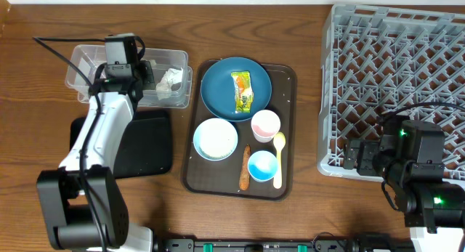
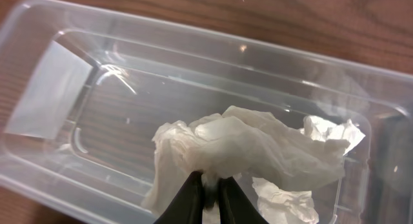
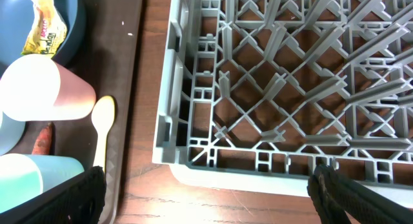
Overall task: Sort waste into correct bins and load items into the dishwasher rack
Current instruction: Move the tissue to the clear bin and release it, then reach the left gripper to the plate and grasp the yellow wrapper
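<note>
Over the clear tub (image 2: 193,31), my left gripper (image 2: 210,193) pinches the crumpled white paper (image 2: 251,146) tight between its tips. The paper hangs low inside the walls, so I think this is a good spot to let go. I should open slowly, then lift straight up so the paper does not stick. My right gripper (image 3: 210,185) sits wide open, holding nothing, by the dishwasher rack (image 3: 277,88).
</note>
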`<state>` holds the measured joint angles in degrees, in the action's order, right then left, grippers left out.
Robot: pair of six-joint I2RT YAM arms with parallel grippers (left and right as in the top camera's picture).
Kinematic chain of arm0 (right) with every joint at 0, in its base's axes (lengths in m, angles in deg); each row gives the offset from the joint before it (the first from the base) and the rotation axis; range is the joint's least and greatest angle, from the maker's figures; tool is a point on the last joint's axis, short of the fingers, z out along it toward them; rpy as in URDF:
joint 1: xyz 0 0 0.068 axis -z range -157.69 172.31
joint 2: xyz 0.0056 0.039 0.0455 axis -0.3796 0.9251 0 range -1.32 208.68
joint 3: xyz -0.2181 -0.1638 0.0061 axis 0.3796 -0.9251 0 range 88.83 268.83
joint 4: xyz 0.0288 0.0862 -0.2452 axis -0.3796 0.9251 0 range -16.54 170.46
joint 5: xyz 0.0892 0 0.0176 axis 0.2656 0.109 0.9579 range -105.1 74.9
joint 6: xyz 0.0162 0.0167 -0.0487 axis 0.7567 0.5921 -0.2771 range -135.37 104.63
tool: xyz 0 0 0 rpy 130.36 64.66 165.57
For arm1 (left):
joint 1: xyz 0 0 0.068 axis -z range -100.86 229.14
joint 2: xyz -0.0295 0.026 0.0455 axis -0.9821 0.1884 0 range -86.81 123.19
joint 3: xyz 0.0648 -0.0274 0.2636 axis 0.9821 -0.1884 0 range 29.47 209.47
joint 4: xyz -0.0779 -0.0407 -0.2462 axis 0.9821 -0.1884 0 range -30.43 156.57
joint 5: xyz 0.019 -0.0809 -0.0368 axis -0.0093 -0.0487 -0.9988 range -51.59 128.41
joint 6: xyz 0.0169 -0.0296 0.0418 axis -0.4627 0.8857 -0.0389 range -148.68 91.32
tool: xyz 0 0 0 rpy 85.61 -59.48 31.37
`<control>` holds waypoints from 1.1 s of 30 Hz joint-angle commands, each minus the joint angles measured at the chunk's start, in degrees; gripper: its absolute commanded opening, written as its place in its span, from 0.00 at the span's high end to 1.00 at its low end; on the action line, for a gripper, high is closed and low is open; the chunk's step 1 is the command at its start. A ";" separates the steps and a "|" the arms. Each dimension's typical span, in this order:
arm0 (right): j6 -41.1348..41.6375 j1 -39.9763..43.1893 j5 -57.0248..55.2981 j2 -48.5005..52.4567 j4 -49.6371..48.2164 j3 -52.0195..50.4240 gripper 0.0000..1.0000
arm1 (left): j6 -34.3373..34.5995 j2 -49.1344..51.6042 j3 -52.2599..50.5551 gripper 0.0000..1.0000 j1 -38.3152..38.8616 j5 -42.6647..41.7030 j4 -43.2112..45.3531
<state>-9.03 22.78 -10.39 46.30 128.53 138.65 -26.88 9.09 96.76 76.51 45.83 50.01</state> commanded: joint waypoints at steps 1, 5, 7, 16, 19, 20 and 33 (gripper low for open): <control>-0.17 -0.50 0.46 -0.09 0.04 1.11 0.01 | -0.24 1.14 1.20 0.88 -0.26 -1.03 0.35; -0.15 -0.50 0.46 -0.09 0.02 1.11 0.01 | -0.24 1.66 1.20 0.88 -0.24 -1.03 0.39; -0.17 -0.50 0.46 -0.09 0.02 1.11 0.01 | -0.24 1.86 1.20 0.77 -0.24 -1.03 0.37; -0.17 -0.50 0.46 -0.09 0.02 1.11 0.01 | -0.24 1.84 1.20 0.49 -0.24 -1.03 0.42; -0.15 -0.50 0.48 -0.09 0.04 1.11 0.01 | -0.24 1.81 1.20 0.43 -0.13 -1.03 0.37; -0.15 -0.50 0.48 -0.09 0.02 1.11 0.01 | -0.24 1.79 1.20 0.42 -0.09 -1.03 0.37; -0.15 -0.50 0.48 -0.09 -0.15 1.11 0.01 | -0.24 -4.46 1.20 0.37 10.21 -8.79 -0.26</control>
<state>-9.03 22.78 -10.39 46.30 128.51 138.65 -27.18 6.77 96.76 82.89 39.99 50.10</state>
